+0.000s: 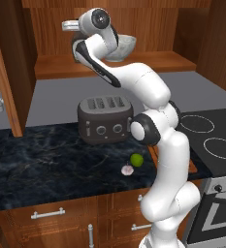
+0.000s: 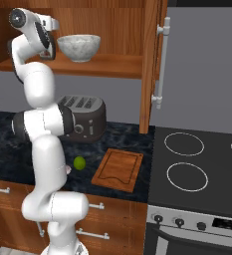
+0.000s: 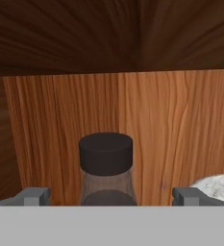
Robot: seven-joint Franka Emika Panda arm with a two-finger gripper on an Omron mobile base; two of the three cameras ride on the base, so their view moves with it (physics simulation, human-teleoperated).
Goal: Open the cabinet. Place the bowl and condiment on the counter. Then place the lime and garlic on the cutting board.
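Hand view is showing the small dark bottle with a black cap and narrow neck (image 3: pixel 105 166) sitting centred between the two fingertips of the gripper (image 3: pixel 111 196), which is standing wide apart and holding nothing yet. The reddish-brown wooden wall cabinet (image 2: pixel 150 60) is already hanging open, and the arm is reaching onto its shelf, where the whitish-grey marbled stone bowl (image 2: pixel 78 47) is resting just beside the bottle. I would judge the bottle is being lined up for a grasp: pushing straight forward until the body, not the cap, is lying between the fingers, then closing, and lifting clear without nudging the bowl. Down on the dark marbled tabletop (image 1: pixel 46 164), the green lime (image 1: pixel 137 160) and pale garlic bulb (image 1: pixel 127 170) are waiting near its front edge, close to the reddish-brown grooved cutting board (image 2: pixel 118 169).
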